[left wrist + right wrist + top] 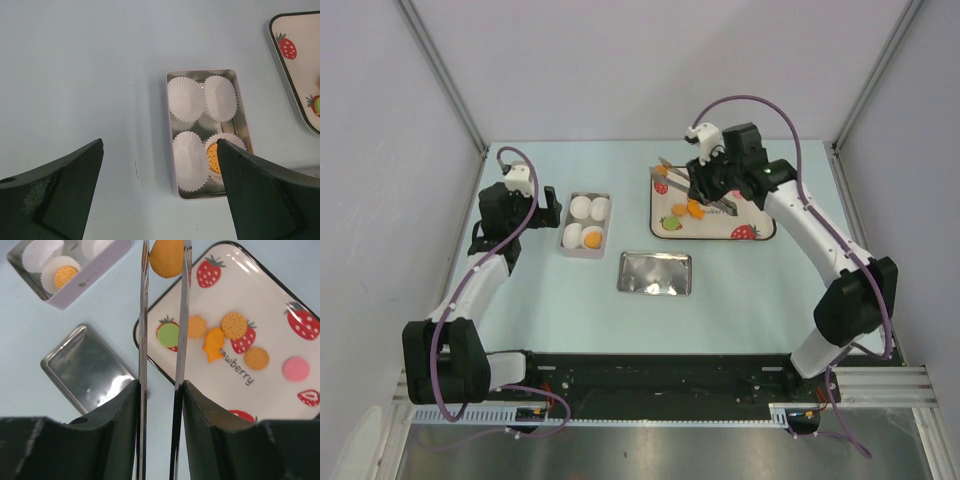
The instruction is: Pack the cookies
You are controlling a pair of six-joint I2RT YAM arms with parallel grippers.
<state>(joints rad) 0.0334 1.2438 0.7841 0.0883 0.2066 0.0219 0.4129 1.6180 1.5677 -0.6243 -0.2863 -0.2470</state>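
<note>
A silver tin (586,250) holds several white paper cups; one cookie (590,238) lies in its near right cup, also seen in the left wrist view (212,157) and right wrist view (66,275). Several more cookies (234,325) lie on the strawberry tray (760,228). My right gripper (160,385) is shut on metal tongs (144,315), whose tips pinch a round orange cookie (167,257) above the tray's left edge. My left gripper (160,145) is open and empty, just left of the tin (175,80).
The tin's lid (655,272) lies flat on the table in front of the tray, also in the right wrist view (87,370). Grey walls close in both sides and the back.
</note>
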